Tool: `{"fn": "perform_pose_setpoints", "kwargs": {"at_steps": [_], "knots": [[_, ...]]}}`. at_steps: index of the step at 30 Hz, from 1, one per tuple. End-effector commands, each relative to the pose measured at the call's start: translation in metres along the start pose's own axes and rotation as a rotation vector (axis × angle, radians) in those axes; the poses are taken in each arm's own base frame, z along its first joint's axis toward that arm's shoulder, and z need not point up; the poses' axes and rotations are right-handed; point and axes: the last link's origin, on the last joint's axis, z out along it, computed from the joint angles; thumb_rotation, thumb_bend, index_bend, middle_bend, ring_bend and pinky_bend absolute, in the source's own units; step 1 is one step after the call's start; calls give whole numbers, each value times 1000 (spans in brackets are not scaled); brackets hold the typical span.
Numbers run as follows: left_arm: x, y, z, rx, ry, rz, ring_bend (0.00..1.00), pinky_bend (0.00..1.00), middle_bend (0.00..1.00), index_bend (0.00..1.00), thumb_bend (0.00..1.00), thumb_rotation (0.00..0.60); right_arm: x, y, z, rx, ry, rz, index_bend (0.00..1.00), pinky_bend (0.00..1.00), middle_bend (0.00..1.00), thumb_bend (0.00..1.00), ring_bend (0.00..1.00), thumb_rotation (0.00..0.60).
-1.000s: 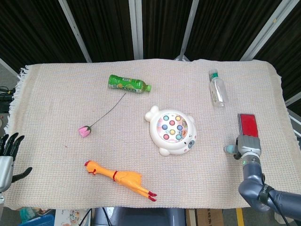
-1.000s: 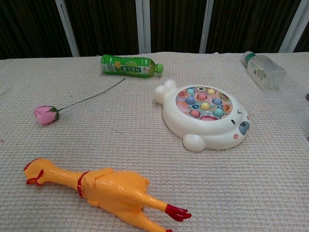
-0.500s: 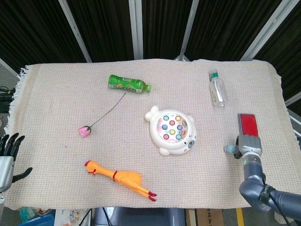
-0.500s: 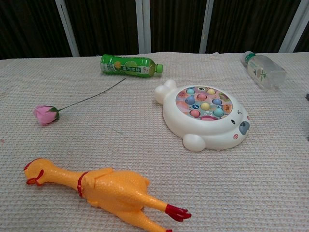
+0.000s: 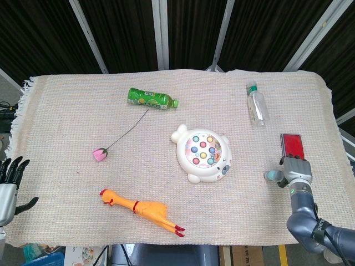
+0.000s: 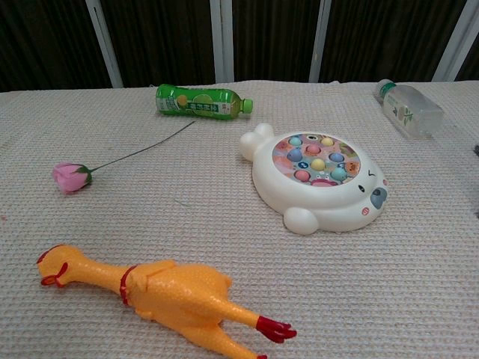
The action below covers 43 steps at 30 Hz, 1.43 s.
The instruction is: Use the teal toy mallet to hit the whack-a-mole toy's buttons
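Progress: We judged the job barely begun; no stroke had visibly landed on the mole toy (image 5: pixel 203 153), which lay flat at mid-counter, its coloured buttons (image 6: pixel 316 158) facing up.

Mallet: We saw only a teal nub of the mallet (image 5: pixel 270 175) poking from the left side of our right hand (image 5: pixel 294 172), near the counter's right edge and well apart from the toy.

Right hand: Its fingers were wrapped over that teal piece, so we took it as gripped; the mallet's full shape was hidden.

Left hand: Our left hand (image 5: pixel 10 185) hung off the counter's left edge, fingers spread, holding nothing.

Left to do: By our reckoning, the mallet had to be lifted, carried left to the toy and brought down on the buttons.

Around: A red card (image 5: pixel 292 146) lay just beyond the right hand; a clear bottle (image 5: pixel 257 105) farther back; a green bottle (image 5: pixel 151 98), rose (image 5: pixel 100 153) and rubber chicken (image 5: pixel 142 210) lay left of the toy.

In the way: We saw nothing between mallet and toy.
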Motion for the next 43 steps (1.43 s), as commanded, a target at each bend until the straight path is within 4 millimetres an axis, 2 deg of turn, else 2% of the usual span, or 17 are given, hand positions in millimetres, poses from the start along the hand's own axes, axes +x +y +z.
{"fn": "perform_pose_setpoints", "kwargs": {"at_steps": [1, 5, 10, 14, 18, 27, 35, 43], "knots": [[-1, 0, 0, 2, -5, 3, 0, 0, 35, 132, 3, 600, 20, 2, -14, 60, 69, 86, 281, 129, 95, 237, 62, 600], [-2, 0, 1, 5, -15, 5, 0, 0, 35, 132, 3, 600, 39, 14, -35, 136, 191, 180, 262, 119, 75, 237, 41, 600], [-3, 1, 1, 0, -35, 1, 0, 0, 31, 132, 3, 600, 41, 25, -60, 251, 262, 235, 247, 93, 72, 237, 38, 600], [-4, 1, 0, -2, -61, -15, 0, 0, 26, 120, 3, 600, 21, 42, -77, 374, 339, 204, 235, 84, 52, 238, 20, 600], [-1, 0, -3, -4, -71, -31, 0, 0, 22, 115, 3, 600, -11, 64, -89, 475, 406, 154, 235, 74, 44, 237, 20, 600], [1, -5, -5, 16, -95, -40, 0, 0, 20, 114, 1, 600, -49, 92, -96, 548, 509, 181, 235, 66, 38, 238, 20, 600], [0, -6, -5, 17, -122, -36, 0, 0, 6, 114, 0, 600, -52, 93, -100, 562, 501, 148, 225, 63, 32, 237, 19, 600], [2, -6, -9, -7, -125, -44, 0, 0, 2, 111, 0, 600, -49, 100, -97, 473, 489, 136, 177, 63, 2, 237, 10, 600]]}}
